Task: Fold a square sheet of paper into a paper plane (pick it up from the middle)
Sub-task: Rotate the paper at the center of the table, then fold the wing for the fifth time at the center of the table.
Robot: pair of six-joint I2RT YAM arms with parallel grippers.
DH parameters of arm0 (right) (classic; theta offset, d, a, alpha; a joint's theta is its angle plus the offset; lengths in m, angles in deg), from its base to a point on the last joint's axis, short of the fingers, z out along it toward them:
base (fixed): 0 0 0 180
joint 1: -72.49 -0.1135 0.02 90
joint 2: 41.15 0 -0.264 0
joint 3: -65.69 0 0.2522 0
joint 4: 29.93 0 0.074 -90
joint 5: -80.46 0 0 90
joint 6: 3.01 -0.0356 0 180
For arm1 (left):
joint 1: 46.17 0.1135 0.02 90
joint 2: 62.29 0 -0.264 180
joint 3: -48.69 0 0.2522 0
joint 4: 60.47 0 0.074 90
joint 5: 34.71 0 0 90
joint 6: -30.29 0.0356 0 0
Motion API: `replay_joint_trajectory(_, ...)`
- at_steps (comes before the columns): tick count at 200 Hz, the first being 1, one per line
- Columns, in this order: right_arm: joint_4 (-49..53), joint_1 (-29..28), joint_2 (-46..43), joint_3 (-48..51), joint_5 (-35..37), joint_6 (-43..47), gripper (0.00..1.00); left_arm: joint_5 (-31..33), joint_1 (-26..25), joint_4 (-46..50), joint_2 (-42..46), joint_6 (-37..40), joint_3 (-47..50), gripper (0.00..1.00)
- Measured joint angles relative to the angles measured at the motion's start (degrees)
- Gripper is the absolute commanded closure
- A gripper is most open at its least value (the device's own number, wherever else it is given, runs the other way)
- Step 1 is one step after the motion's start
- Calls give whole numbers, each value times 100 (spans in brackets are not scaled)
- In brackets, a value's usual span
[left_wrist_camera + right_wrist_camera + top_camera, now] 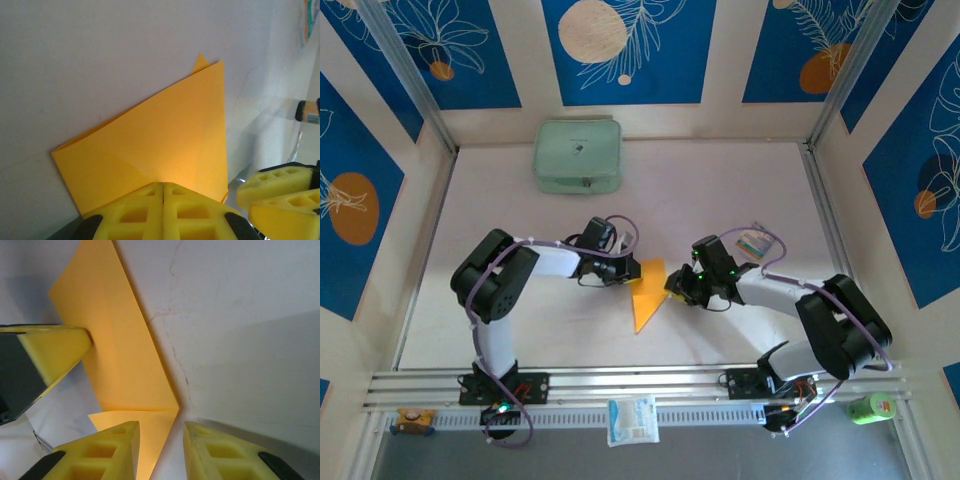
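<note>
- I see left gripper (pixel 163 186) clamped tight on folded paper sheet (pixel 165 135).
- Right gripper (pixel 161 432) at sheet's 3 o'clock, jaws narrowly apart at its edge.

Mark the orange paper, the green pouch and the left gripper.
orange paper (pixel 645 297), top view, middle of its folded face.
green pouch (pixel 578 155), top view, centre of its top face.
left gripper (pixel 163 189), left wrist view, seam between its closed fingertips.
</note>
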Motion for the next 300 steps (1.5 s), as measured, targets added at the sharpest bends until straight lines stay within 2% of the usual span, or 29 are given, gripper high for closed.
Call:
replay_joint_trajectory(55, -177, 83, 199, 0, -243, 22, 68, -269, 111, -734, 0, -236, 350, 95)
replay_joint_trajectory(178, -890, 356, 498, 0, -852, 28, 70, -273, 111, -765, 0, -236, 363, 95)
replay_joint_trajectory(300, -1314, 603, 997, -26, -1554, 568, 70, -293, 114, -800, 0, -236, 376, 96)
